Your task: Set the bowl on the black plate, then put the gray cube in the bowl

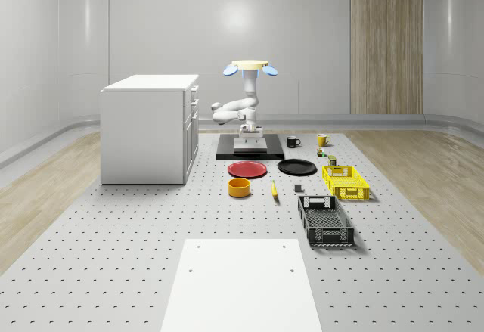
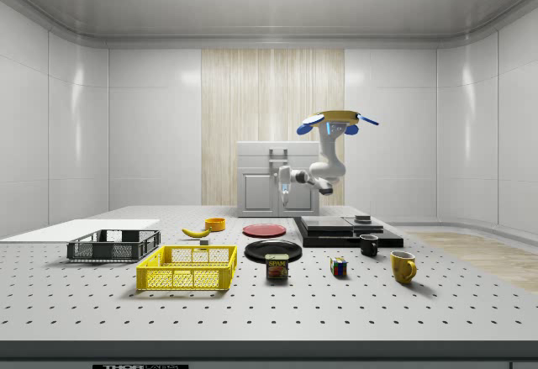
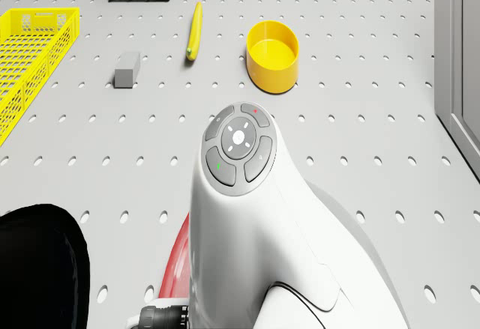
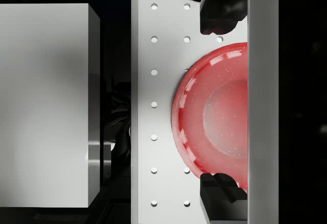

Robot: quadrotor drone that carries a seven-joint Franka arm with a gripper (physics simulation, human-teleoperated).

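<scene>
The yellow bowl [image 1: 239, 187] [image 3: 273, 55] stands on the perforated table, in front of the red plate [image 1: 247, 169]. The black plate [image 1: 296, 167] lies to the right of the red plate, with nothing on it. The small gray cube [image 1: 299, 189] [image 3: 127, 69] rests beyond the banana [image 3: 194, 31], near the yellow basket. My drone [image 1: 249, 67] hovers above the black platform [image 1: 249, 153] at the back of the table. The arm hangs folded under it. My gripper [image 4: 225, 104] is open above the red plate [image 4: 214, 122], apart from bowl and cube.
A white cabinet [image 1: 150, 128] stands at the whole-scene view's left. A yellow basket [image 1: 345, 181] and a black crate [image 1: 325, 220] sit on the right. Two mugs [image 1: 293, 141], a can and a small cube lie behind the black plate. A white sheet [image 1: 240, 283] covers the front.
</scene>
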